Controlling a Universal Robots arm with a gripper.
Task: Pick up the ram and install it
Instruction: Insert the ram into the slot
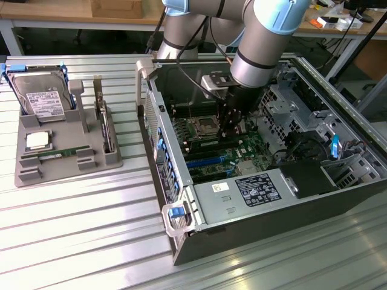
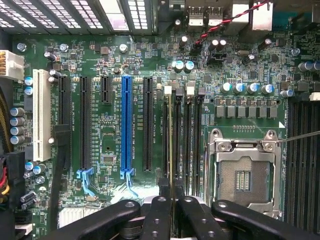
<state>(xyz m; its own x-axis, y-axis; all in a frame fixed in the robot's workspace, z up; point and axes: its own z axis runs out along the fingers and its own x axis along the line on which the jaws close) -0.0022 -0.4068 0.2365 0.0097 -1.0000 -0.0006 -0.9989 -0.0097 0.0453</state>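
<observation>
My gripper (image 1: 229,129) reaches down inside the open computer case (image 1: 181,241), over the motherboard (image 1: 233,151). In the wrist view the gripper (image 2: 170,186) is shut on the ram (image 2: 170,140). The ram is seen edge-on as a thin pale line between the black fingers (image 2: 162,189). It hangs in line with the row of black memory slots (image 2: 187,140), over the one nearest the blue slot side. Whether it touches that slot I cannot tell. A second green ram stick (image 1: 60,153) stands on edge in the grey tray (image 1: 66,172), at the exterior view's left.
The open CPU socket (image 2: 243,175) sits right beside the memory slots. A blue expansion slot (image 2: 126,125) and black ones lie on the other side. The tray also carries a hard drive (image 1: 42,96) and a silver CPU chip (image 1: 37,141). A labelled power supply (image 1: 254,190) fills the case's near end.
</observation>
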